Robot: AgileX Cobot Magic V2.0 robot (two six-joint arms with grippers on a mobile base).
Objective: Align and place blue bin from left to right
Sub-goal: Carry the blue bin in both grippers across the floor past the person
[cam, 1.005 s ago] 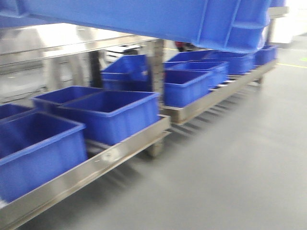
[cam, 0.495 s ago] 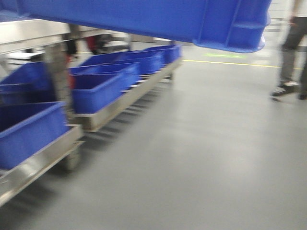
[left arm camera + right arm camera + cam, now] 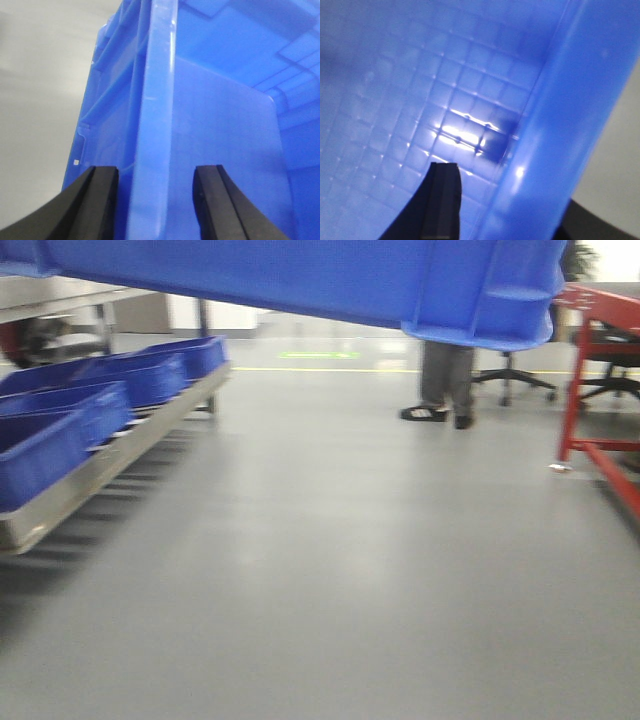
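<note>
Overhead, the blue bin fills the top of the front view, off the ground with open air under it. Long axis runs across the frame, left to right. Its lower edge slopes down toward the right, ending in a ribbed corner with a thick rounded lip.

Left gripper: two black fingers straddle the bin's rim, one on the outer ribbed wall, one on the smooth inner wall. The jaws are only as far apart as the rim is thick, clamped onto it. The rim runs straight away from the camera.

Right gripper: one black finger shows inside the bin, over the gridded surface with a bright glare patch. There is a dark shape at the bottom right, outside the rim. The rim passes between them. Cannot tell how tightly it grips.

Surface and room:
- Grey floor, smooth, faintly glossy, blurred.
- At left, a steel rack low to the ground carries a row of smaller blue bins, receding into the room.
- Yellow floor line crosses the far end.
- Someone's legs stand beyond the bin's right corner, with an office chair base just beside them.
- Red metal frame at the right edge.
</note>
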